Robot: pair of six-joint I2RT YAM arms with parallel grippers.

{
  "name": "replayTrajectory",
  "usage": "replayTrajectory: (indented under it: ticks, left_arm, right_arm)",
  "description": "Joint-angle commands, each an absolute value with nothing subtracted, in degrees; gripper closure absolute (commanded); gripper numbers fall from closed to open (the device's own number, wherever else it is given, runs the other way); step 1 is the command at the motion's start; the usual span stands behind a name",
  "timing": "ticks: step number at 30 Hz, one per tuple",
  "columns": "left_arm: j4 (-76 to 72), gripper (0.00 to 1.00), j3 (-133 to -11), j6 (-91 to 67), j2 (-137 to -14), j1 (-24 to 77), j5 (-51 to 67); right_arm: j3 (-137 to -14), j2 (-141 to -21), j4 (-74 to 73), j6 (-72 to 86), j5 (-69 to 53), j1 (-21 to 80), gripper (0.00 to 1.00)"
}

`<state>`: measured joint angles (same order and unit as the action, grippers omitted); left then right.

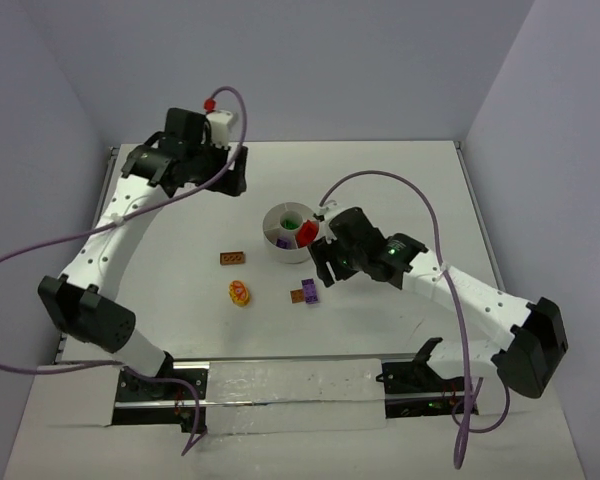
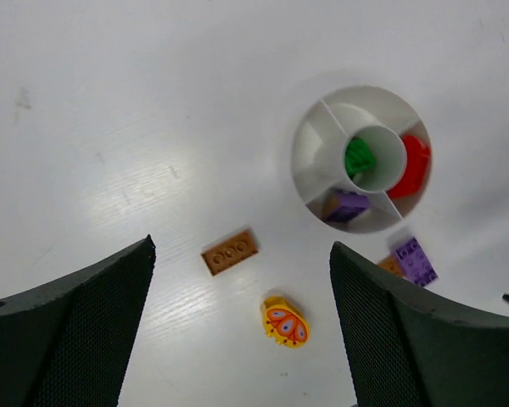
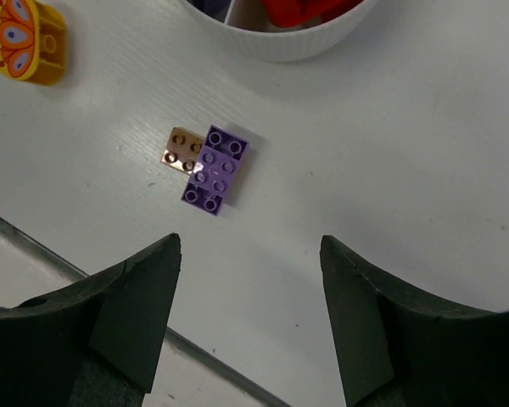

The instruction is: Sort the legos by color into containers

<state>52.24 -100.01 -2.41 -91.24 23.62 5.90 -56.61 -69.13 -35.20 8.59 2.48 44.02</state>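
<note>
Left wrist view: the dish (image 2: pixel 318 144) holds a green brick (image 2: pixel 357 158) in its centre well, and a red brick (image 2: pixel 411 165) and a purple brick (image 2: pixel 349 206) in separate wedges. Loose on the surface (image 2: pixel 110 127) (about half remains, I'd guess) lie a brown plate (image 2: pixel 230 252), a yellow round piece (image 2: pixel 284 321), and a second purple brick (image 3: pixel 214 170) touching a small tan brick (image 3: pixel 181 150). The left pincer (image 2: pixel 242 246) and right pincer (image 3: pixel 250 240) are both spread and empty.

The overhead camera is looking down on the whole tabletop (image 1: pixel 380 180) while both wrist cameras are facing downward, the right nearer, all sharing the white dish (image 2: pixel 314 144) and purple brick (image 3: pixel 214 170).
</note>
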Motion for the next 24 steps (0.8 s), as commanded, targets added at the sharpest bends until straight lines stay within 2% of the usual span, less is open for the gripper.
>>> replayTrajectory:
  ticks: [1,10,24]
  left_arm:
    - [44.0,0.05,-95.4,-8.4,-86.5,17.9,3.3]
    - [40.4,0.03,-88.9,-9.3,-81.9,13.8,3.6]
    - [38.3,0.02,-87.8,-8.9,-80.4,13.4,3.0]
  right_arm:
    - [-58.7,-73.7,-33.7,19.9,7.4,45.6,0.27]
    - [-61.9,-82.0,-32.8,22.7,8.2,49.7,0.24]
    - [-61.6,-90.6,-30.3,24.5,6.1,50.4,0.28]
